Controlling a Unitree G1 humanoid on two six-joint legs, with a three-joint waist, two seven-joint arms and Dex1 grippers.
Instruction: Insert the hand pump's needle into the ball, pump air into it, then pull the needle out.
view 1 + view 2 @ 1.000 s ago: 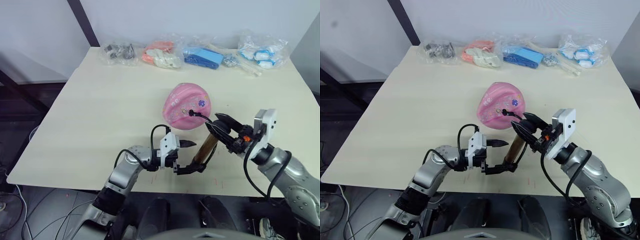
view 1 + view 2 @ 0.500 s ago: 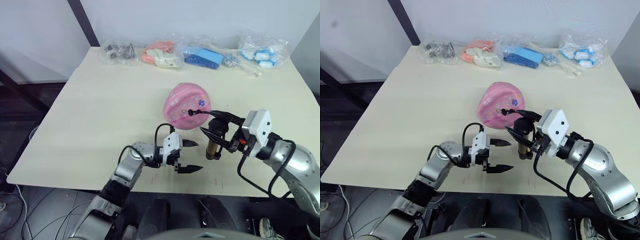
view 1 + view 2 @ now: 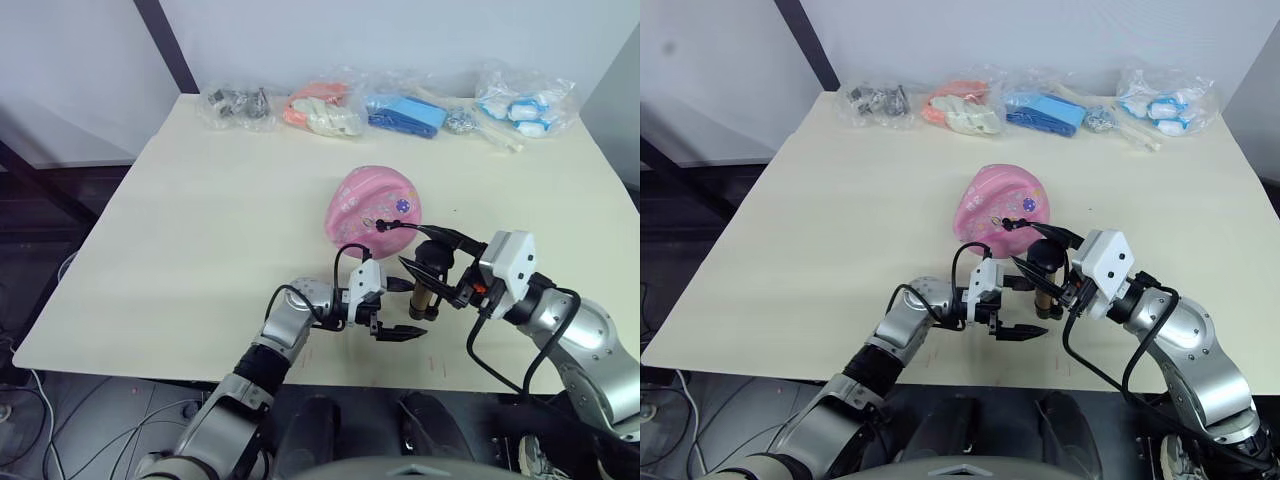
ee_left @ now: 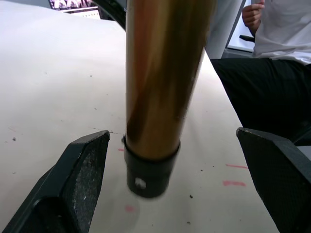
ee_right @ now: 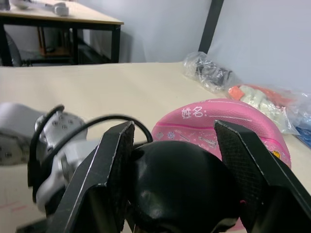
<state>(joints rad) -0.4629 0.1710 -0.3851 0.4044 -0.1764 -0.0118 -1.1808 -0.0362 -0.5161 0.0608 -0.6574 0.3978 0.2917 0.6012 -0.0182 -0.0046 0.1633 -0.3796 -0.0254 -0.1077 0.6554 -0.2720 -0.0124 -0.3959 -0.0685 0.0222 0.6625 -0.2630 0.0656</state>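
Pale surface [image 3: 200,210] seen from the head camera, the ball and pump around its middle.

The ball [image 3: 375,212], pink and sagging, lies just past centre of the surface. A black hose [image 3: 408,228] starts at a small black fitting on the ball's near face and curves toward 4 o'clock to the pump's top. The needle itself is too small to make out; the fitting sits against the ball's skin.

The hand pump [image 3: 427,288] hangs upright at 5 o'clock from the ball, just beside it. Its black base cap [image 4: 147,171] hangs above the surface, with the brass barrel [image 4: 163,73] rising straight above.

Right hand [image 3: 428,272]: comes in from 3 o'clock, fingers on either side of the pump's black top. In the right wrist view the two fingers [image 5: 112,160] flank the rounded black cap [image 5: 182,189]. They hold the pump up by it.

Left hand [image 3: 403,309]: at 9 o'clock from the pump's base, low over the surface, fingers spread wide. In the left wrist view the pump's foot hangs between the two finger pads [image 4: 80,170], clear of both.

Far edge, 12 o'clock: a row of clear bags [image 3: 236,105] with small parts, orange, blue and white. A seated person [image 4: 272,63] is off the surface's side.
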